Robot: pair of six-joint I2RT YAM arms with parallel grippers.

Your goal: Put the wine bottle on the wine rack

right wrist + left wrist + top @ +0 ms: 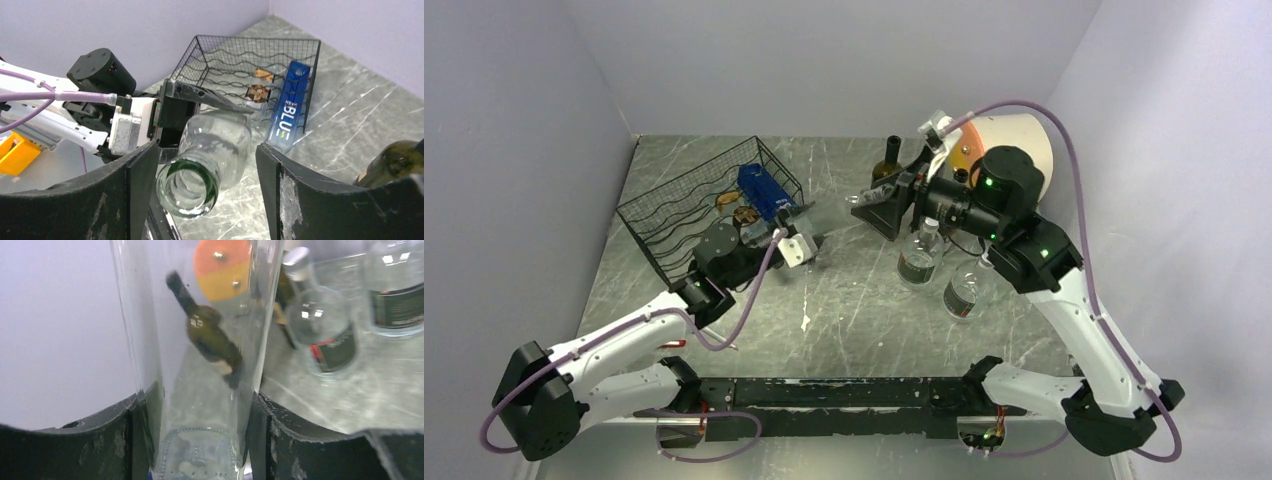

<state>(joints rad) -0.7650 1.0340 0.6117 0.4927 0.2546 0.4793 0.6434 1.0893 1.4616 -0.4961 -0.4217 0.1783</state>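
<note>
Sitting far left: the wine rack (686,207), black wavy rods, stands on the grey marbled worktop (844,310) near the left wall.
Rack contents: you see a blue carton (764,190) lying against its right side. Two brownish labels show through the rods, but you cannot tell what carries them.
Left claw (804,225): your wrist view shows both fingers pressed against the glass, closed tight on the base end of the bottle.
Wine bottle (829,215): clear glass, lying roughly level between the two claws. Its base is toward the rack and its mouth toward the right arm. It is just beside the rack's right edge, outside it, not on any tier.
Right claw (871,203): spread wide around the neck. There is a clear gap between the mouth and the right finger, so nothing is gripped.
Behind the right claw: a dark green bottle (891,160) stands upright.
Right of centre: two small clear bottles with dark labels (919,258) stand side by side on the worktop under the right arm.
Far right: an orange and white disc (1016,140) is at the back wall.
</note>
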